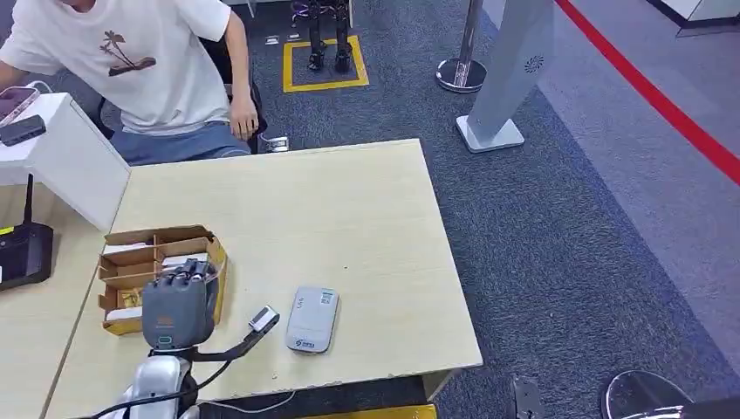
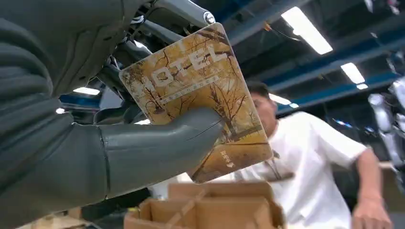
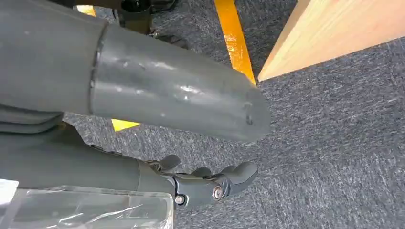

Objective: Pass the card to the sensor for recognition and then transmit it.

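Your left hand (image 1: 178, 307) hovers over the divided cardboard box (image 1: 160, 272) at the table's (image 1: 349, 209) near left, thumb (image 2: 157, 148) pressing a gold hotel card (image 2: 200, 95) against the darker fingers behind it (the wrist view shows the card clear of the box, its face toward that camera). The grey sensor (image 1: 312, 319) lies flat on the tabletop to the hand's right, near but apart, long axis running away from you. The left hand is the nearer one, so the coming move looks like a short sideways carry. Your right hand (image 3: 210, 183) hangs beside the table above the carpet, fingers open and extended, holding nothing. A person sits across the table.
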